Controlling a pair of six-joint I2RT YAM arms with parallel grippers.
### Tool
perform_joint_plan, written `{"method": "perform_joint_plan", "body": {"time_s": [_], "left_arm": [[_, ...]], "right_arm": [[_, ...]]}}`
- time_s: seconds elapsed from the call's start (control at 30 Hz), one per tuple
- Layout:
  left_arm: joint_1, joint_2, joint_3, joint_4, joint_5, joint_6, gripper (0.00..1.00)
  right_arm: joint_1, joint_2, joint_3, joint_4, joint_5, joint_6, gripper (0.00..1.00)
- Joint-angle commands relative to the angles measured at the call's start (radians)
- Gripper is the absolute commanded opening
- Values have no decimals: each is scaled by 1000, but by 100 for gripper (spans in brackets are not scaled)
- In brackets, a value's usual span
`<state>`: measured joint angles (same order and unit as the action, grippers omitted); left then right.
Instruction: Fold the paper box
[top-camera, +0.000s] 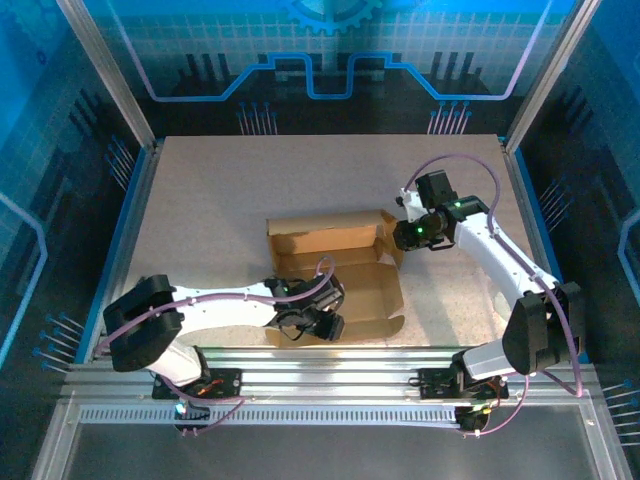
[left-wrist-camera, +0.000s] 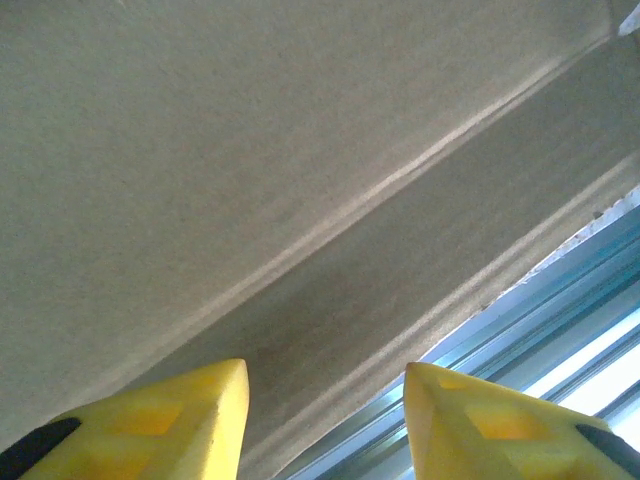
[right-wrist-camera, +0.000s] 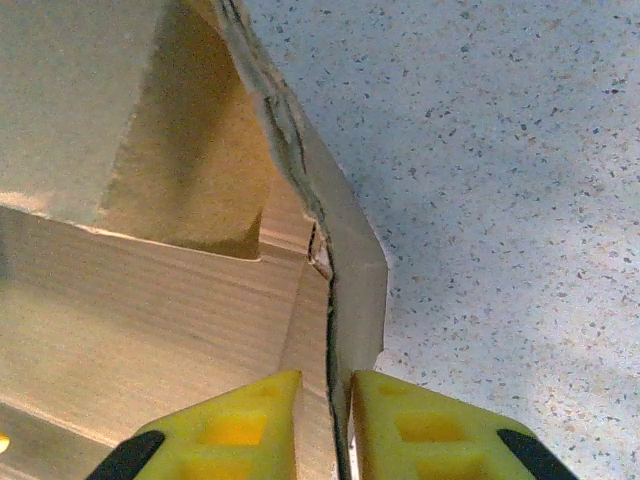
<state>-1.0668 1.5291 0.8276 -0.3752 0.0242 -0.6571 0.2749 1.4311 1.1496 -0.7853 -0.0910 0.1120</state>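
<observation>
The brown paper box (top-camera: 360, 295) lies half-formed in the middle of the table, its back wall raised and a wide panel spread toward the near edge. My right gripper (top-camera: 398, 238) is at the box's right side wall. In the right wrist view it (right-wrist-camera: 328, 378) is closing on that doubled cardboard wall (right-wrist-camera: 345, 260), one yellow finger inside and one outside. My left gripper (top-camera: 330, 322) hovers at the near left part of the box. Its yellow fingers (left-wrist-camera: 190, 420) stand apart in the left wrist view, with a creased cardboard panel (left-wrist-camera: 300, 200) just beyond them.
An aluminium rail (top-camera: 330, 365) runs along the table's near edge, and it shows just past the cardboard's edge (left-wrist-camera: 560, 320) in the left wrist view. Speckled tabletop (right-wrist-camera: 500, 150) lies right of the box. Metal frame posts (top-camera: 140, 150) border the table's sides.
</observation>
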Motion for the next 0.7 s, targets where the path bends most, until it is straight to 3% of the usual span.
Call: {"method": "perform_joint_plan", "body": {"time_s": [0.0, 0.23, 0.67], "left_arm": [[-27, 23, 13, 17, 36, -32, 44], [-41, 68, 16, 15, 76, -69, 42], [-36, 146, 25, -13, -2, -144, 39]], "right_arm": [[5, 13, 20, -19, 15, 8, 21], [3, 24, 26, -17, 14, 16, 17], [-12, 28, 53, -30, 11, 13, 3]]}}
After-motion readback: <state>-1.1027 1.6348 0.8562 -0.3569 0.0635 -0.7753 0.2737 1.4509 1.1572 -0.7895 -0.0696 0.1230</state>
